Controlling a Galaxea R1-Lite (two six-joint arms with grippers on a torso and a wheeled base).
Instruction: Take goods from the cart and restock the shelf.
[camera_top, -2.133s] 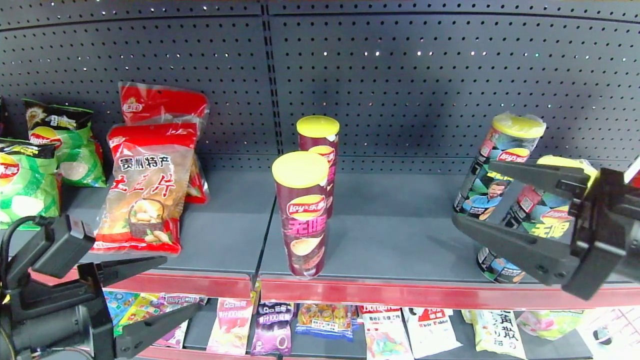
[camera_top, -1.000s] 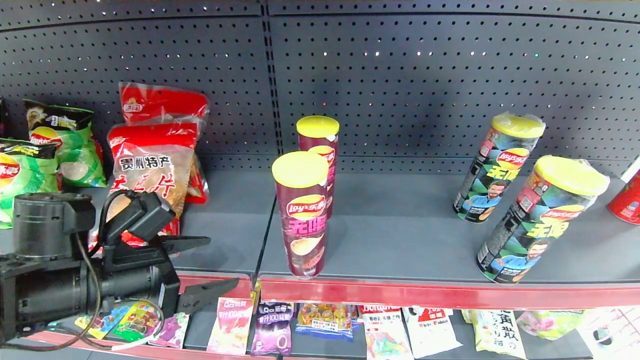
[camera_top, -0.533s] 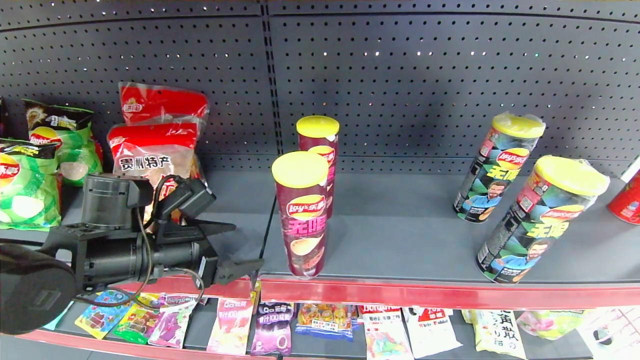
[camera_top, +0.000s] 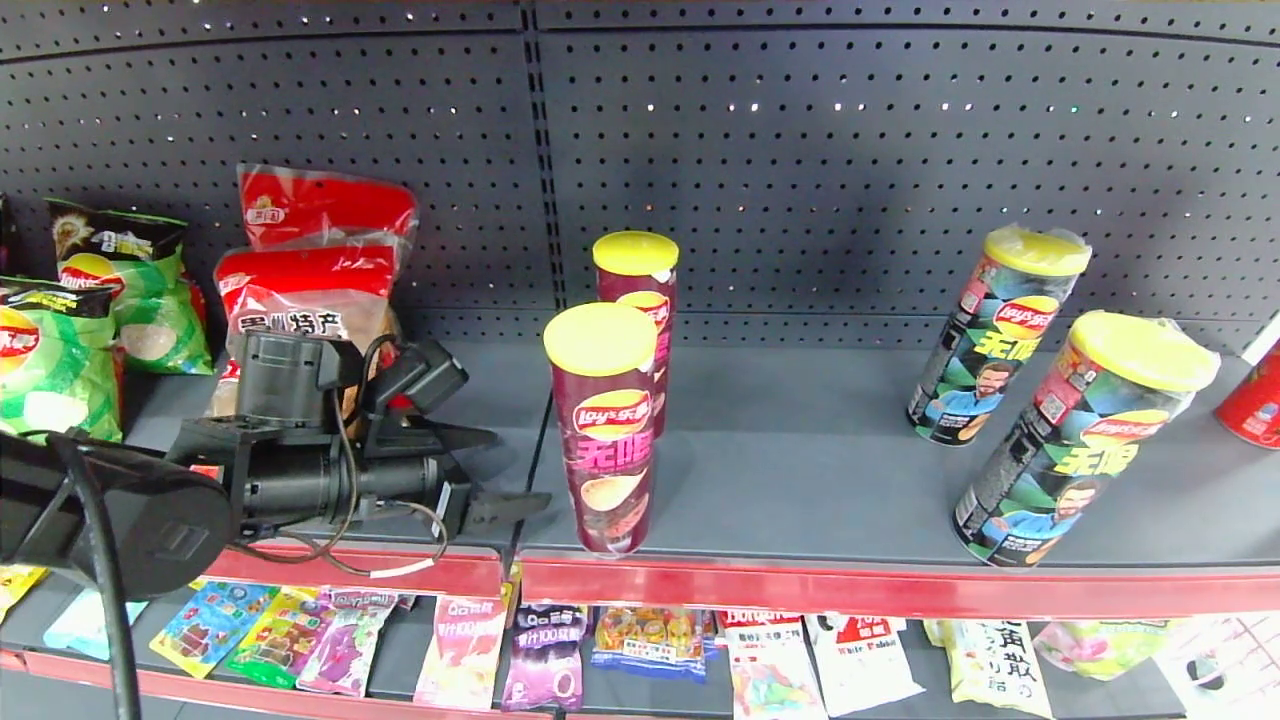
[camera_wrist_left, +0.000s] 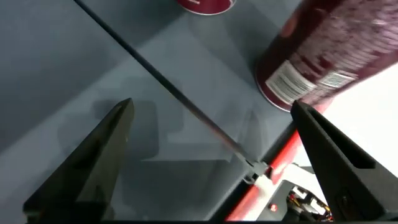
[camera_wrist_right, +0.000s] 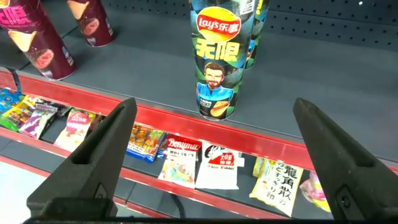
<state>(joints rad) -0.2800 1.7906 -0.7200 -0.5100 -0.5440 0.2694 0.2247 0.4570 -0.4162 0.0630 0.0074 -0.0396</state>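
**Open Jaws at the Shelf**

Head: we see the left gripper (camera_top: 520, 470) spread wide beside the front maroon can (camera_top: 608, 440) on the shelf (camera_top: 800, 480). Left wrist — that can near one finger. Right wrist — the right gripper (camera_wrist_right: 214, 104) gapes, empty, facing a green-black can (camera_wrist_right: 216, 62).

A dark grey perforated back panel (camera_top: 850, 180) covers the head view from nine o'clock over twelve to three o'clock. It is made of two sheets, and the vertical joint (camera_top: 540, 170) between them stands a little toward eleven o'clock from the centre. Some holes near twelve o'clock let through small points of light (camera_top: 790, 105). Below the panel lies the grey shelf board (camera_top: 800, 470), which has its own joint line (camera_top: 529, 470). A red front rail (camera_top: 850, 590) closes its edge from eight to four o'clock. At six o'clock a lower shelf (camera_top: 395, 648) is seen.
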